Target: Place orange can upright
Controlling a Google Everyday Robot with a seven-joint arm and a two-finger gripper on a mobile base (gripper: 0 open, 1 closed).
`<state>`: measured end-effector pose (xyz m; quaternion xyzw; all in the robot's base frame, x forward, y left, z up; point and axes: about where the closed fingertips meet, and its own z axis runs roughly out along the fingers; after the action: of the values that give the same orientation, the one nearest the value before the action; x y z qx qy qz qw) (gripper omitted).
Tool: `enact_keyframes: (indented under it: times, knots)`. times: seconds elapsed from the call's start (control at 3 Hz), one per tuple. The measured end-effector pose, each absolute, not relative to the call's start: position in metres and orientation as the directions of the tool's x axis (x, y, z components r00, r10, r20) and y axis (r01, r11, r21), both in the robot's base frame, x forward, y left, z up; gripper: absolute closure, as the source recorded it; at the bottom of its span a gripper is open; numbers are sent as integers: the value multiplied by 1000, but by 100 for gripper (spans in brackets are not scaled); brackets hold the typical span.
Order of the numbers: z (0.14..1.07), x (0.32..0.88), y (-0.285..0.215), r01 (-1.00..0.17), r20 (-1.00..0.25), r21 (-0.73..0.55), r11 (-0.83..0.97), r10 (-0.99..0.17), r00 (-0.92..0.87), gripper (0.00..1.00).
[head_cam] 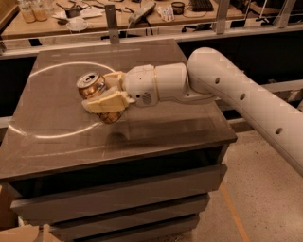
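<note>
The orange can (96, 90) is a shiny copper-orange drink can with a silver top, held tilted with its top facing up and left. My gripper (105, 93) is shut on the orange can, its cream fingers (106, 101) clamped around the can's body. It holds the can a little above the dark table top (61, 123), left of the middle. The can's shadow lies on the table just below it. The white arm (227, 90) reaches in from the right.
A pale ring mark (33, 101) curves across the left of the table. Drawers (118, 196) front the cabinet below. A railing (111, 21) and a cluttered desk (94, 12) stand behind. Floor lies to the right.
</note>
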<state>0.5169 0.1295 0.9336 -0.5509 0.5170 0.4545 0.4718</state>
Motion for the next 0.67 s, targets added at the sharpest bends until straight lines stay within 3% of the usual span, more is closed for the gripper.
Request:
enact_keyframes:
  times: [0.33, 0.67]
  knots:
    - [923, 520, 139, -998, -997, -22, -62, -73, 27, 99]
    - [913, 520, 140, -997, -995, -23, -77, -95, 31, 77]
